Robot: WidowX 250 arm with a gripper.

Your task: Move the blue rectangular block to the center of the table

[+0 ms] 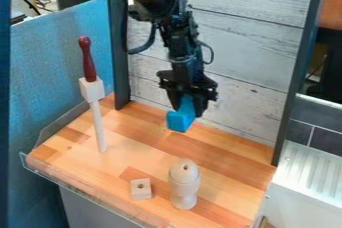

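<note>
My gripper (190, 101) hangs over the back middle part of the wooden table (227, 147), shut on the blue rectangular block (181, 119). The block is held between the fingers, tilted, with its larger end pointing down toward the camera. It appears raised above the table top, in front of the whitewashed board wall.
At the left stands a pale rod (98, 127) through a wooden cube (92, 89), topped by a dark red handle (87, 59). Near the front are a small holed wooden cube (141, 189) and a pale turned wooden piece (184, 184). A clear rim (87, 198) edges the front.
</note>
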